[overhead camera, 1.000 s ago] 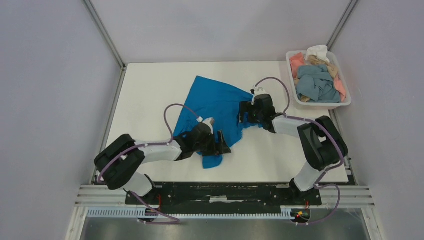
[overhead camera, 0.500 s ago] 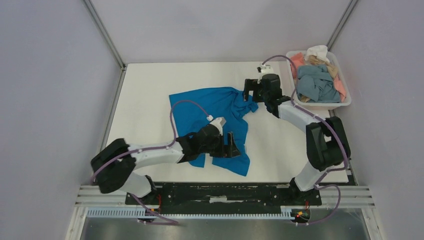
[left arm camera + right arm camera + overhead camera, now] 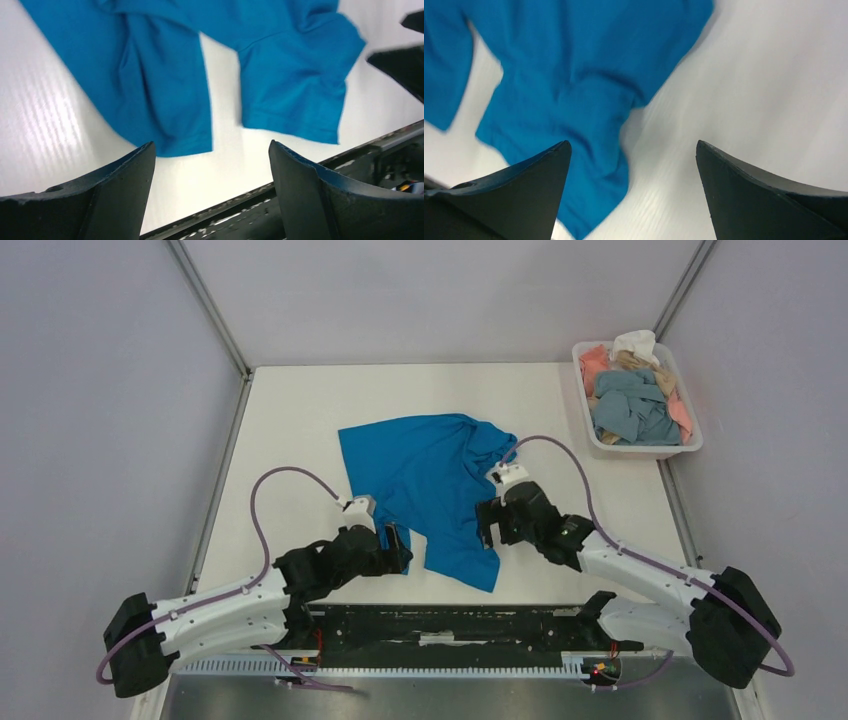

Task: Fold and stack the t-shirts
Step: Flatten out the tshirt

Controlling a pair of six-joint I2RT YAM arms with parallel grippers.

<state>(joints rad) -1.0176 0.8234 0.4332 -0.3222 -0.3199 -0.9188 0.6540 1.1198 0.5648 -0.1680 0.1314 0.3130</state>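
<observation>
Tray (image 3: pixel 640 449) of t-shirts (image 3: pixel 630 410) at table's (image 3: pixel 300 440) far-right corner

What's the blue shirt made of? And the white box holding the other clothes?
The blue shirt looks like soft, matte cloth, probably a cotton knit: it lies limp and wrinkled on the table, with stitched hems at the sleeves. The white box looks like smooth, hard plastic: its walls are thin and stiff, with a lip around the top.
</observation>
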